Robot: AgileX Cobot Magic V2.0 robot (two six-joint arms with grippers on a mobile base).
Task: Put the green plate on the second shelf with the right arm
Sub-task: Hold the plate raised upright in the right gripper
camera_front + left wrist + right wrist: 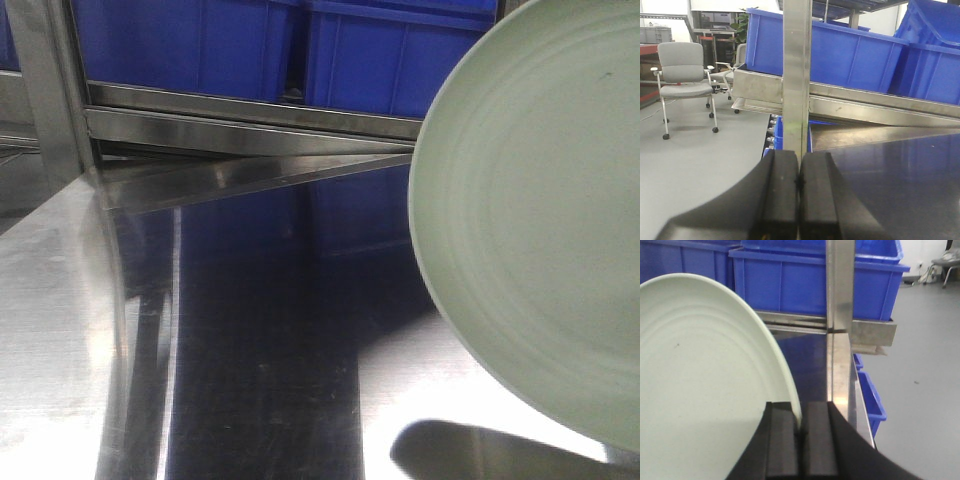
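Plate: the green plate [700, 390] is held on edge over the steel shelf [250, 350].
Right fingers [792, 435]: clamped on the plate's rim.
Left fingers [790, 185]: pressed together, nothing held.
Bins: several blue bins [200, 40] behind; contents hidden.

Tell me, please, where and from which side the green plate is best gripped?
Grip the green plate by its thin rim, coming edge-on from outside so one jaw lands on each face. The disc is too wide to span, and the low rim fits between the jaws, as the right gripper pinches it now.
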